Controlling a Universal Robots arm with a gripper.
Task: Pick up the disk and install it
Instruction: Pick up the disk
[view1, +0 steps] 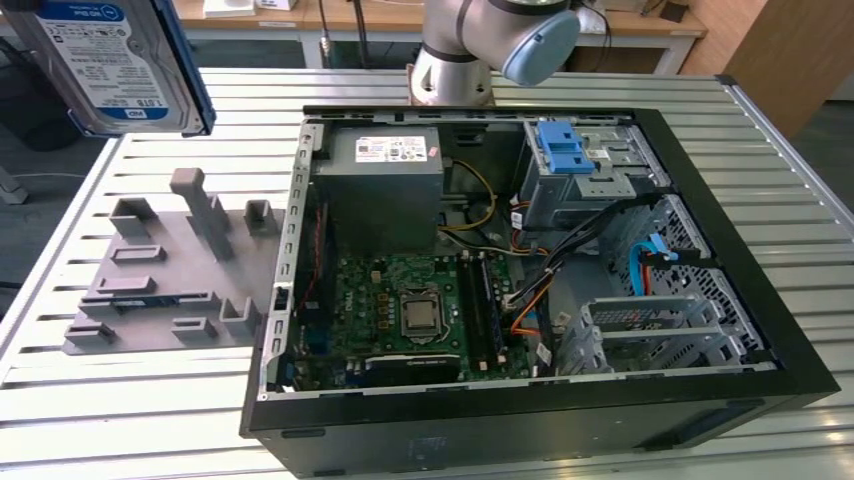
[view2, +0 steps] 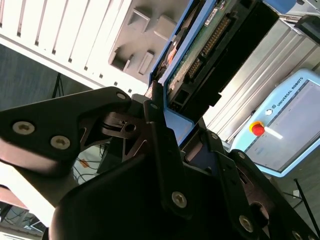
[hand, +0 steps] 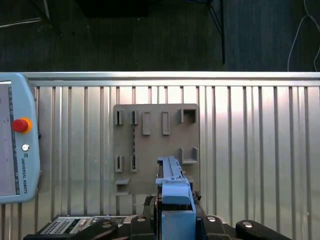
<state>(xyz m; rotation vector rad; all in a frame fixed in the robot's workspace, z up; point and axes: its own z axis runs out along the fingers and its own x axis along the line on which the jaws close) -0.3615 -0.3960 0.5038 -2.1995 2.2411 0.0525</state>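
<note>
Firmly closed, my pincer (view2: 175, 125) has the disk (view1: 114, 60) by its blue carrier (view2: 177, 122). In the second wrist view my black fingers (view2: 156, 130) press on the plastic frame from both sides, and the green circuit-board face of the drive is turned to the lens. In the exterior view the disk hangs high at the exterior view's left, label side out, clear of the slatted metal table (view1: 747, 130) and well apart from the open computer case (view1: 747, 300). My arm (view1: 494, 40) rises behind that case.

In the first wrist view the drive runs edge-on out from my fingers, with the grey fixture plate (hand: 150, 150) lying on the table beyond it. A teach pendant (hand: 15, 140) with a red button rests on the table near the plate.

The case lies on its side with its panel off, just beside the plate on the exterior view's right. Inside it are the grey power supply box (view1: 380, 175), the motherboard (view1: 414, 310) and a blue latch bracket (view1: 567, 150) on the drive cage (view1: 607, 175).
</note>
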